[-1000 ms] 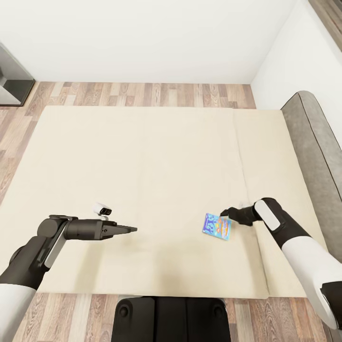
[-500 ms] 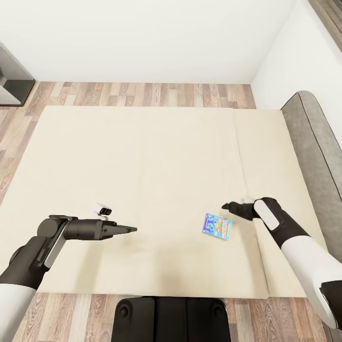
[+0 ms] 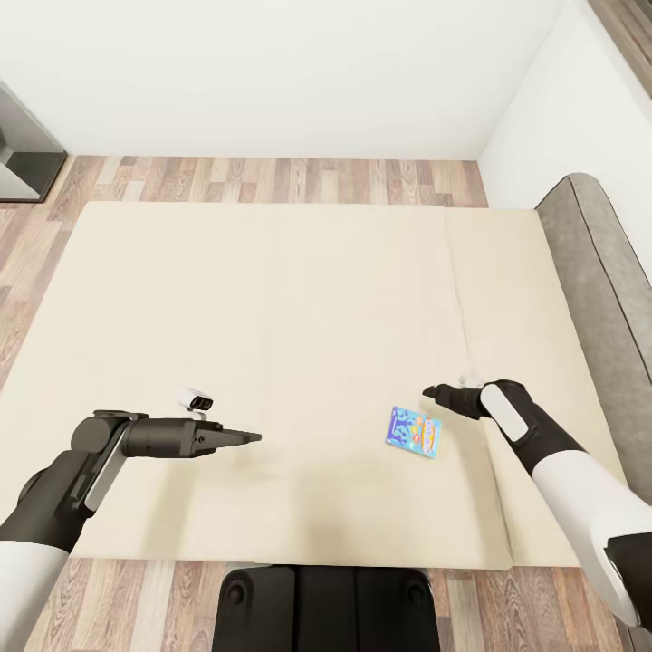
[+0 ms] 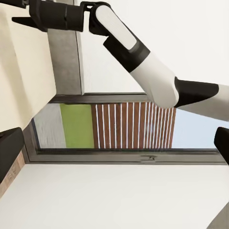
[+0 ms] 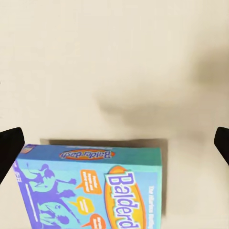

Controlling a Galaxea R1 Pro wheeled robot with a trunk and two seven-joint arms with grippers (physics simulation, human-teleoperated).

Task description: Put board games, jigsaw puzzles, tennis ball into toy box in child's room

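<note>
A: How does the right tool (image 3: 433,393) stand?

B: Its fingers (image 5: 10,145) are spread wide and hold nothing. It hangs just above the bed (image 3: 272,299). The board game (image 3: 414,432) lies flat on the bed, just beside the tool and not touching it.

A: And the left tool (image 3: 246,437)?

B: It points toward the right tool, well apart from the board game. Its fingers (image 4: 10,151) are also spread, with nothing between them. Behind the right tool is a grey headboard (image 3: 602,272).
</note>
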